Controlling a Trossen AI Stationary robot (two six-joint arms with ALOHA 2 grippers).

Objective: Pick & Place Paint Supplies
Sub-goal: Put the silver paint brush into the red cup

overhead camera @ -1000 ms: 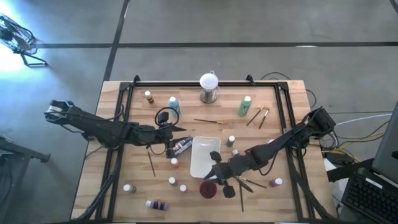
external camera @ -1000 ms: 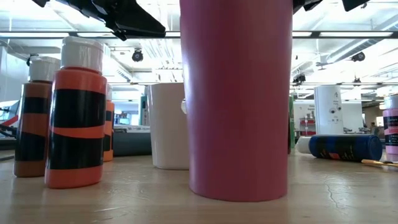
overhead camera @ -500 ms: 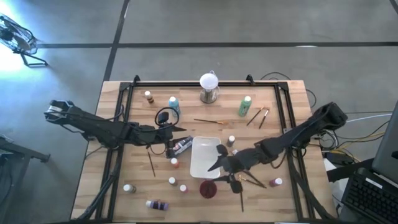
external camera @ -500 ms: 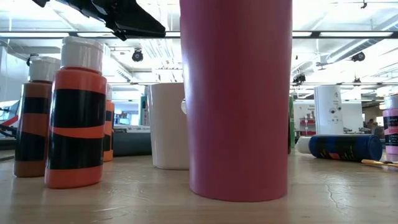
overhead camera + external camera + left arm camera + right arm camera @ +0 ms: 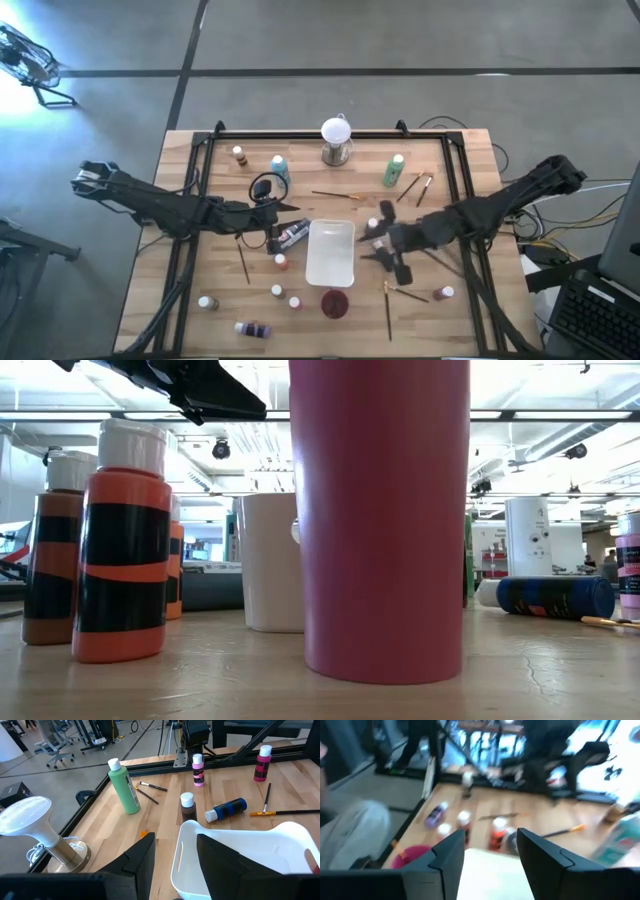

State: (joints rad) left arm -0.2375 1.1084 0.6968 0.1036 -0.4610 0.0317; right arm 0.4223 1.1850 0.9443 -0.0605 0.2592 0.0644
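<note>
A wooden table [image 5: 200, 280] with a black frame stands on a grey concrete floor, cluttered with paint supplies. A white tray [image 5: 331, 252] sits near the middle, a dark red cup [image 5: 336, 303] just in front of it. At the back edge stands a white globe on a metal base [image 5: 336, 139], flanked by a teal bottle [image 5: 279, 166] and a green bottle [image 5: 394, 170]. Thin brushes [image 5: 421, 187] lie beside the green bottle; another brush [image 5: 336, 195] lies behind the tray. Small white-capped bottles [image 5: 277, 292] dot the front left, a purple bottle [image 5: 252, 328] lying on its side there. A pink bottle [image 5: 445, 293] stands front right.
</note>
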